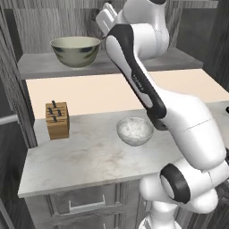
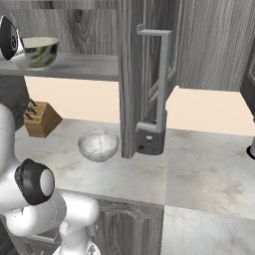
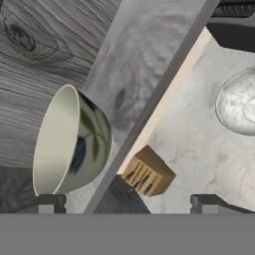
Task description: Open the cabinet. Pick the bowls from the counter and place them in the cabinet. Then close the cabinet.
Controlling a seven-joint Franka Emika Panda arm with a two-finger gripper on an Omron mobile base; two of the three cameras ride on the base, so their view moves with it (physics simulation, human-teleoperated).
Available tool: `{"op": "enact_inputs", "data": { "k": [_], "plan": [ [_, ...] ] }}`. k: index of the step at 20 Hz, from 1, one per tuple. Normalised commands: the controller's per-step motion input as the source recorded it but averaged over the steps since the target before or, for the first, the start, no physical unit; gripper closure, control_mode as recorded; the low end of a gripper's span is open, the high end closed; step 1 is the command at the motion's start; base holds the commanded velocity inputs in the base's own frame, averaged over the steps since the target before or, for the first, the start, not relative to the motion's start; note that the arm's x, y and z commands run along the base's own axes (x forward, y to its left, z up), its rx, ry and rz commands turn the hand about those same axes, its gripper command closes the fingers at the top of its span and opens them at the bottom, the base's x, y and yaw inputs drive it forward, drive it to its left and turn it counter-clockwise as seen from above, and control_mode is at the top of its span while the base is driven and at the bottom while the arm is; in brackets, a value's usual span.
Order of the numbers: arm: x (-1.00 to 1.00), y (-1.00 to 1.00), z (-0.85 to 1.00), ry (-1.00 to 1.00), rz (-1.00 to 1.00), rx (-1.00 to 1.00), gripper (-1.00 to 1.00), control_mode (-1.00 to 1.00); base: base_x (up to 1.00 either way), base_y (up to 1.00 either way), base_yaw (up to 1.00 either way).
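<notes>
Two bowls are in sight from the left base view: the olive bowl (image 1: 75, 51) stands upright on the grey shelf (image 1: 40, 67) of the open cabinet (image 1: 44, 27), and the speckled white bowl (image 1: 134, 130) sits on the marble counter (image 1: 80, 156) below, well apart from it. A wooden knife block (image 1: 57, 120) stands on the counter to the left of the white bowl. The white arm (image 1: 179, 129) reaches up from the lower right, crossing just beside the white bowl, with its hand up at shelf height to the right of the olive bowl.

From the right base view, the olive bowl (image 2: 39, 52) rests on the shelf (image 2: 84, 67) at the upper left. An open cabinet door (image 2: 130, 74) juts toward me edge-on, its long bar handle (image 2: 160, 74) facing right. The white bowl (image 2: 98, 144) sits on the counter (image 2: 199, 164) just left of that door's lower edge, with the knife block (image 2: 41, 118) further left.

The hand view is rolled sideways. The olive bowl (image 3: 69, 142) appears tipped on the shelf (image 3: 134, 79), near one fingertip (image 3: 47, 204). The gripper (image 3: 127, 206) is spread wide with nothing between its tips. The white bowl (image 3: 239, 102) and knife block (image 3: 148, 172) lie on the counter (image 3: 199, 159) beyond the shelf edge.
</notes>
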Motion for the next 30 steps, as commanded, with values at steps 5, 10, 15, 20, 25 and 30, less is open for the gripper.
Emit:
{"op": "enact_inputs", "data": {
  "k": [5,10,15,20,25,30],
  "plan": [
    [-1.0,-0.53,-0.29,0.05,-0.07,-0.05,-1.0,-1.0,0.0,0.0,0.0],
    [-1.0,-0.63,-0.53,0.03,-0.05,-0.04,-1.0,-1.0,0.0,0.0,0.0],
    [-0.96,-0.68,-0.72,0.01,-0.01,-0.06,-1.0,-1.0,0.0,0.0,0.0],
    [-0.51,-0.51,-0.57,0.12,0.0,-0.09,-1.0,-1.0,0.0,0.0,0.0],
    [-0.31,-0.37,-0.51,0.04,0.0,-0.11,-1.0,-1.0,0.0,0.0,0.0],
    [-0.03,-0.19,-0.4,0.05,0.0,-0.08,-1.0,-1.0,0.0,0.0,0.0]
  ]
}}
